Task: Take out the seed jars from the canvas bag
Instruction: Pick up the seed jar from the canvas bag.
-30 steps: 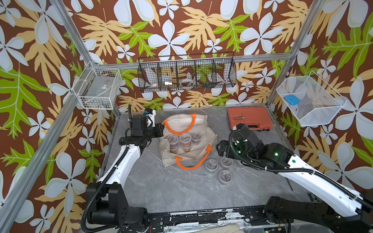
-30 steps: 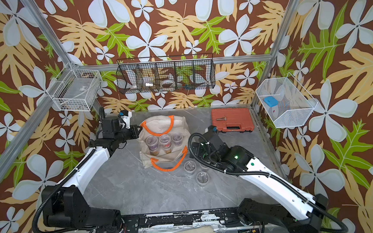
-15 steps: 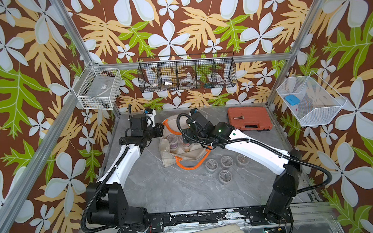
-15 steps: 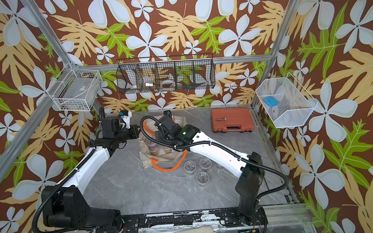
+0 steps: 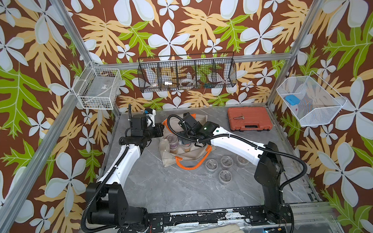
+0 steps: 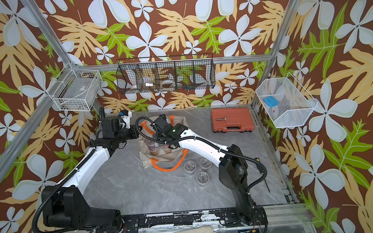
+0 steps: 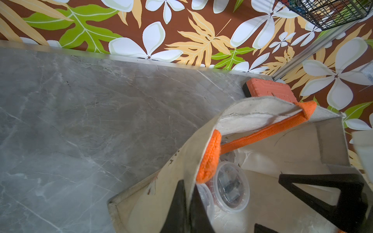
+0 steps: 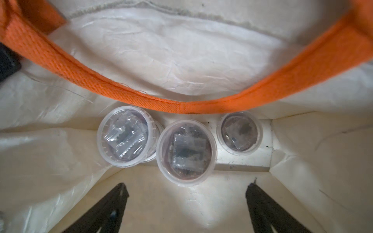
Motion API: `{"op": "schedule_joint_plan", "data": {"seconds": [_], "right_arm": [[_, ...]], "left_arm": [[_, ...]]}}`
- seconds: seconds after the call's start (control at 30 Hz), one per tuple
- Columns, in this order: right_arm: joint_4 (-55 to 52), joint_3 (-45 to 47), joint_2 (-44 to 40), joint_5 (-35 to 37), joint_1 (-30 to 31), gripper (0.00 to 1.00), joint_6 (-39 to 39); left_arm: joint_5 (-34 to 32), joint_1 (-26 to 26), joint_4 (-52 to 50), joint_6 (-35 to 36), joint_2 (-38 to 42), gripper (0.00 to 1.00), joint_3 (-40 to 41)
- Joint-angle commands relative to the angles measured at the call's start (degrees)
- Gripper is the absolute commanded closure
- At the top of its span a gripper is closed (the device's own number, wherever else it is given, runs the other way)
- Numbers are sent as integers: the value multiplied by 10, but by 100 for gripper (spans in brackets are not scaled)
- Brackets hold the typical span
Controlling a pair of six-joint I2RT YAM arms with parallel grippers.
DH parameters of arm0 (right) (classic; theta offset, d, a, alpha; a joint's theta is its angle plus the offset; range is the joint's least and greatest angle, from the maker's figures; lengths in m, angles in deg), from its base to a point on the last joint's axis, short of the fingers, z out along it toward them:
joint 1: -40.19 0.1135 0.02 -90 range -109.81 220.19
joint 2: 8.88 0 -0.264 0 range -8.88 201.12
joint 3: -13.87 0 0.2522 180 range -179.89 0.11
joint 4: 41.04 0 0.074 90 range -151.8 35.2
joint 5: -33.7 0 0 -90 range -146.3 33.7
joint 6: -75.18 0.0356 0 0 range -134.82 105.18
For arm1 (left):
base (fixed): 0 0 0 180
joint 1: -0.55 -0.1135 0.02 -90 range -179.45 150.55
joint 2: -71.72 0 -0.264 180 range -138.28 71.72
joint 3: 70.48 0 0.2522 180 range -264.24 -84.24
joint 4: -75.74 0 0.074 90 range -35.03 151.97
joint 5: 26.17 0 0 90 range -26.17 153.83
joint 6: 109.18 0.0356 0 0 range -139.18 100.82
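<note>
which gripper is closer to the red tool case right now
Right. The right gripper hangs open in the canvas bag's mouth, on the side facing the tool case. The left gripper is shut on the bag's rim on the far side.

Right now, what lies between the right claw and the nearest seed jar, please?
Only bare canvas bag lining, in the right wrist view, before the middle seed jar.

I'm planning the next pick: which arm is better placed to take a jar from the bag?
Right. The right pincer is open inside the bag, lined up with the middle jar. The left pincer is shut on the bag's rim.
</note>
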Motion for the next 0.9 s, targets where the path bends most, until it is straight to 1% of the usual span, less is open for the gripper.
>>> {"op": "schedule_joint_plan", "data": {"seconds": [0.0, 0.23, 0.43, 0.67, 0.87], "right_arm": [[6, -16, 16, -7, -2, 7, -5], [7, -34, 50, -18, -12, 8, 1], [8, -33, 61, -18, -12, 9, 5], [10, -28, 68, -10, -12, 16, 6], [7, -28, 76, 2, -13, 15, 9]], "left_arm": [[-3, 1, 6, 2, 3, 100, -4], [-3, 0, 6, 2, 2, 100, -4], [-1, 0, 6, 2, 1, 100, -4], [-1, 0, 6, 2, 1, 100, -4], [0, 0, 6, 2, 2, 100, -3]]}}
